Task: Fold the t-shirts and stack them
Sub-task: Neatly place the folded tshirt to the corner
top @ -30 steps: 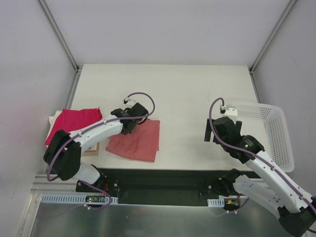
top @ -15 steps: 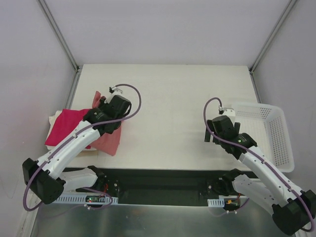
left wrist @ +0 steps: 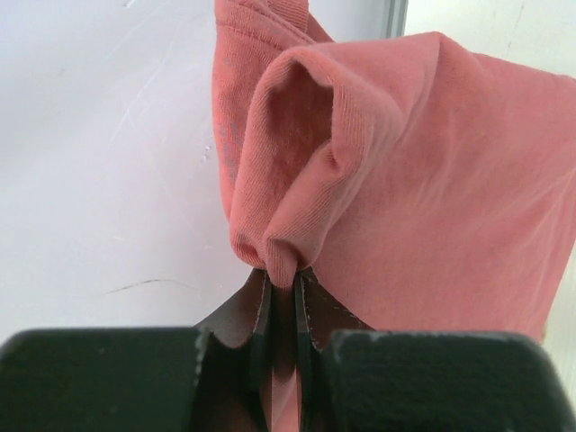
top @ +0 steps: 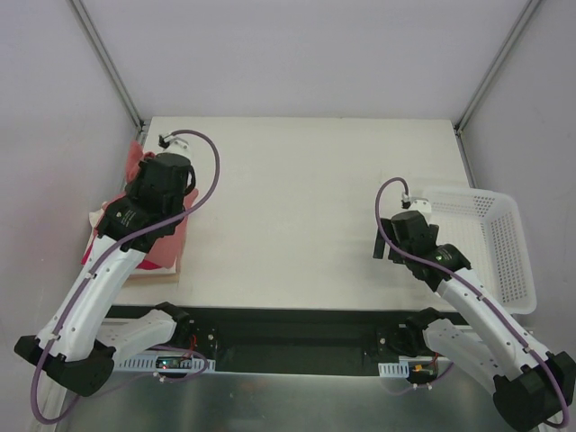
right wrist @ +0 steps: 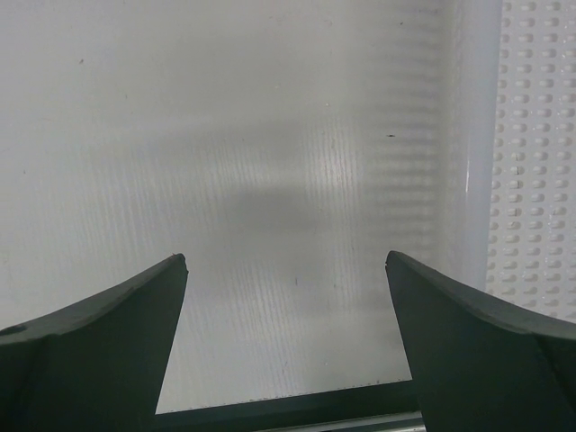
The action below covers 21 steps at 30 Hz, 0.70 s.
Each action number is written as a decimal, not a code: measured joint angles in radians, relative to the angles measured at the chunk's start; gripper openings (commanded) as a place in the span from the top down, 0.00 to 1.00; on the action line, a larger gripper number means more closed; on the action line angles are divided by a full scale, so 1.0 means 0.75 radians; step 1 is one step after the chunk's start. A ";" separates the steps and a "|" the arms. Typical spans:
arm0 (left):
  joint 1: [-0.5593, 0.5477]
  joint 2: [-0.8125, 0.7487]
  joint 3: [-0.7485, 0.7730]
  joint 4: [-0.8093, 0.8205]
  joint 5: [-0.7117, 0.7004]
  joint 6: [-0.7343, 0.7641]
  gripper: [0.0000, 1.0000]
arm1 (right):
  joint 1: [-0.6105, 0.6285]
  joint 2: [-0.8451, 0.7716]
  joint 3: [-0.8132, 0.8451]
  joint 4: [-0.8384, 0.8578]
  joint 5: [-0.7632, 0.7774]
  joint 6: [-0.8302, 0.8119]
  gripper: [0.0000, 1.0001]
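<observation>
Left arm's stretched out toward the table's (top: 315, 180) far-left side, left gripper (left wrist: 283, 290) pinched tight on a bunched fold of the salmon shirt (left wrist: 432, 180), the rest trailing back along that left edge. Right arm's bent beside the white basket (top: 504, 243), right gripper (right wrist: 286, 270) spread wide over bare tabletop.

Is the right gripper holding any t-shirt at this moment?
No, the right gripper stands wide open in its wrist view, and only the white table shows in the gap.
</observation>
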 measured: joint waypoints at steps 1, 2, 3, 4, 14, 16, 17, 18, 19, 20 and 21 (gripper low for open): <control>0.011 -0.003 0.014 0.001 0.007 0.019 1.00 | -0.003 0.000 0.000 0.000 -0.002 0.000 0.03; 0.021 -0.007 0.022 0.003 0.014 0.039 1.00 | -0.006 0.000 0.000 0.001 -0.003 0.000 0.03; 0.033 -0.010 0.027 0.009 0.023 0.055 1.00 | -0.008 0.000 0.000 0.001 -0.006 0.000 0.03; 0.053 -0.013 0.028 0.016 0.035 0.074 1.00 | -0.011 0.000 0.000 0.001 -0.009 0.000 0.03; 0.391 -0.015 -0.224 0.304 0.181 0.261 1.00 | -0.033 -0.004 -0.001 0.002 -0.034 -0.001 0.03; 0.424 -0.003 -0.311 0.406 0.201 0.339 1.00 | -0.036 -0.004 -0.002 0.004 -0.039 -0.001 0.03; 0.443 0.011 -0.336 0.447 0.214 0.372 1.00 | -0.039 -0.005 -0.004 0.007 -0.042 -0.001 0.03; 0.477 0.034 -0.353 0.491 0.228 0.407 1.00 | -0.041 -0.007 -0.009 0.009 -0.044 -0.001 0.03; 0.516 0.057 -0.359 0.527 0.252 0.431 1.00 | -0.043 -0.009 -0.012 0.009 -0.046 -0.001 0.03; 0.572 0.090 -0.360 0.573 0.280 0.457 1.00 | -0.045 -0.011 -0.016 0.009 -0.049 -0.002 0.03; 0.610 0.109 -0.360 0.604 0.290 0.467 1.00 | -0.046 -0.012 -0.019 0.009 -0.051 -0.002 0.03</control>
